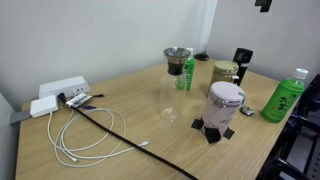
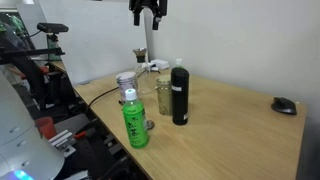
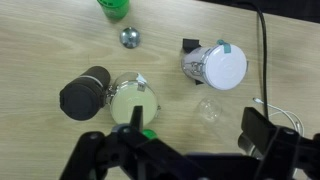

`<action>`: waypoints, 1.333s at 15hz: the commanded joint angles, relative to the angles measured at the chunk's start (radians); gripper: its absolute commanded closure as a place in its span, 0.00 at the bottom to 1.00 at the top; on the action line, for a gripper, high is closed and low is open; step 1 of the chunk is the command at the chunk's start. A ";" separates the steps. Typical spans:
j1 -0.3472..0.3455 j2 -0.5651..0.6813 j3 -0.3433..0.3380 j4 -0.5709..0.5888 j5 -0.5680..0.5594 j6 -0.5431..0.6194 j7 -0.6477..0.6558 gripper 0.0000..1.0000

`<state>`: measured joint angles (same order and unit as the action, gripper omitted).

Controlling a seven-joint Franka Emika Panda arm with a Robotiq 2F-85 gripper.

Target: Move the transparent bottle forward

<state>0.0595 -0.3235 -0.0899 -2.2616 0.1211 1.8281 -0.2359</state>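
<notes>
The pincer (image 2: 150, 16) hangs high over the table (image 1: 250, 145), spread wide and holding nothing. The glass carafe (image 1: 177, 90) with its dark filter cone (image 1: 177, 55) stands just in front of the small green bottle (image 1: 188, 72). I'd drop down and close on the narrow waist, below the cone, then move it slowly and upright, keeping clear of the white-lidded cup (image 1: 226, 103) nearby.
</notes>
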 commanded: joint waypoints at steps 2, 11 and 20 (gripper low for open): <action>-0.016 0.001 0.014 0.002 0.004 -0.003 -0.003 0.00; -0.001 0.007 0.055 0.002 -0.020 0.099 0.022 0.00; 0.074 0.165 0.221 -0.008 -0.100 0.559 0.180 0.00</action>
<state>0.1337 -0.2046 0.1102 -2.2640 0.0728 2.3058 -0.0796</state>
